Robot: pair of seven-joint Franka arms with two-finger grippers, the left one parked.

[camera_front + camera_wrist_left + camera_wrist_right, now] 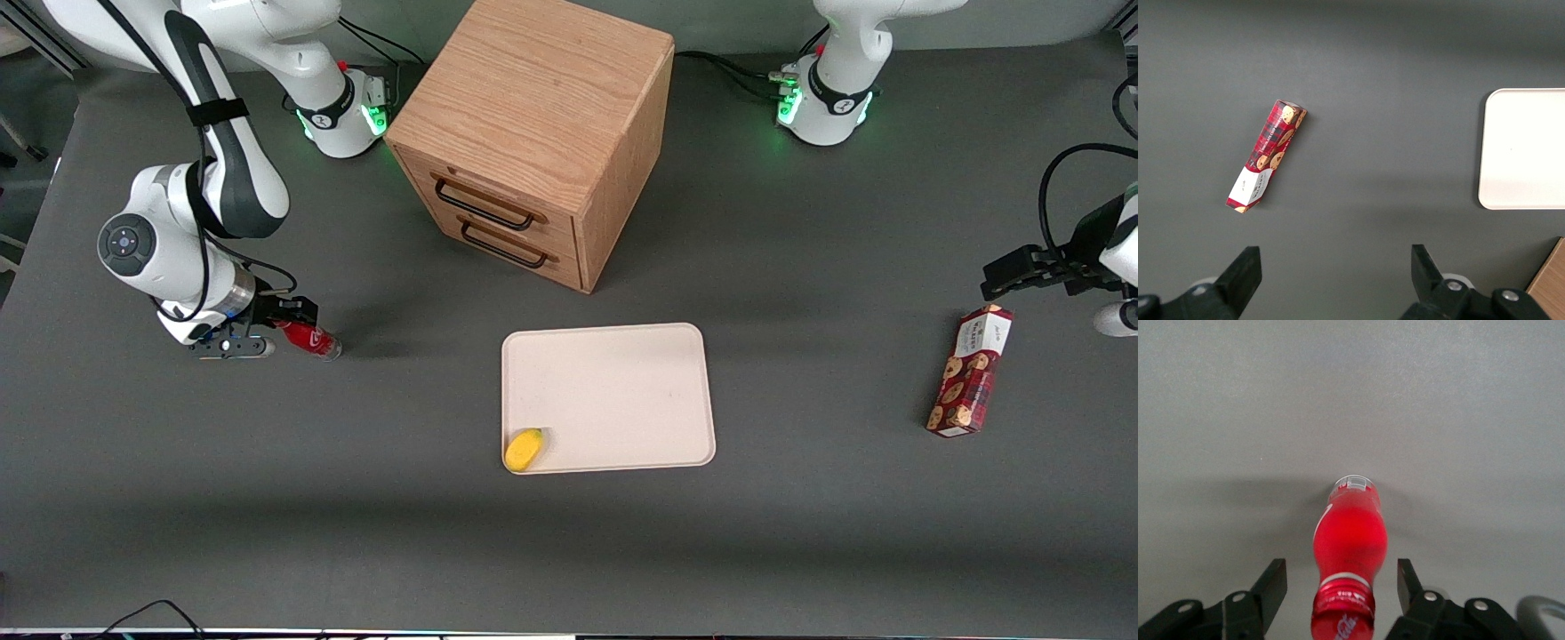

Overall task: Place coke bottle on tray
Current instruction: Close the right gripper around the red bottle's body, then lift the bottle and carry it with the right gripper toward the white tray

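End effector spread around coke bottle, its cap end cut off

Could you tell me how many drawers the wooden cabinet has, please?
2, stacked on the cabinet front: upper drawer, lower drawer beneath. The open end effector straddles the coke bottle.

- dark grey desk fills the frame
- wooden drawer cabinet stands at upper centre
- cream tray lies flat at centre, nearer the camera than the cabinet
- cookie box lies toward the parked arm's end
- coke bottle lies toward the working arm's end, between the spread fingers of the tool
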